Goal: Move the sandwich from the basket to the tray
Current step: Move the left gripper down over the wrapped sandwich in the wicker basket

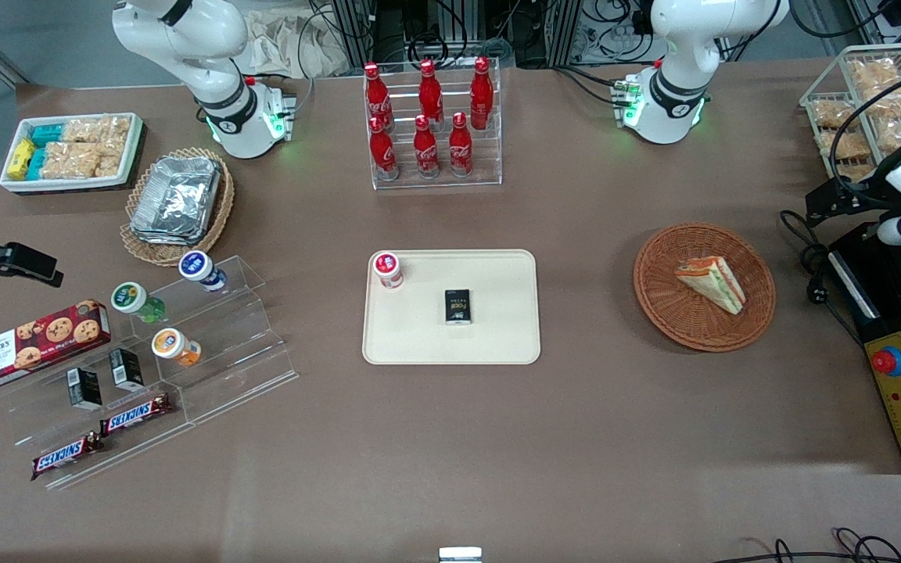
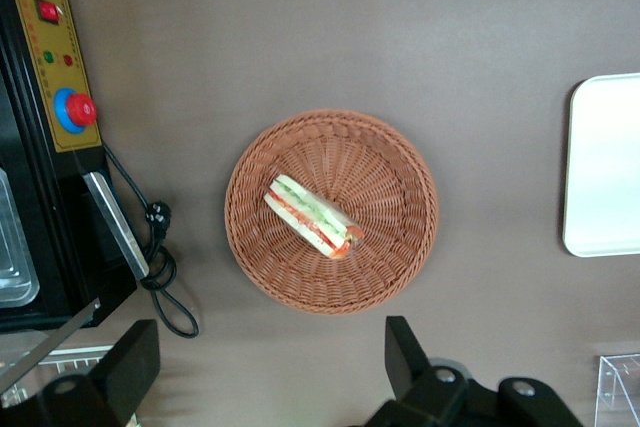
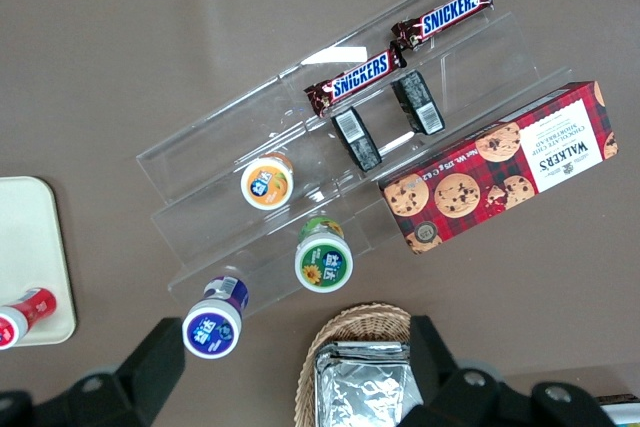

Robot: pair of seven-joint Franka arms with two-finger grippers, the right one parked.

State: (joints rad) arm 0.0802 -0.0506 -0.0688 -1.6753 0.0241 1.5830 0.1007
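Sandwich: lies in the basket, at the right of the front frame, level with the tray. Its long axis runs on a diagonal there, from upper left to lower right, with the narrow tip toward the lower right and the broad end toward the tray.
Sandwich, wrist view: the cut face with green and orange-red layers turns up to the camera; the same diagonal shows.
Basket: round, reddish-brown, standing on the brown table, well apart from the tray.
Tray: centre of the front frame, holding a red-capped small bottle at its upper left corner and a small dark box near its middle.
Gripper: wide open, fingers spread, hovering high above the table by the black oven, well to the right of the basket in the front frame, touching nothing.
Only the wrist view shows: both fingers.
Only the front view shows: the small dark box on the tray; the wrist view catches just one bare end of the tray.
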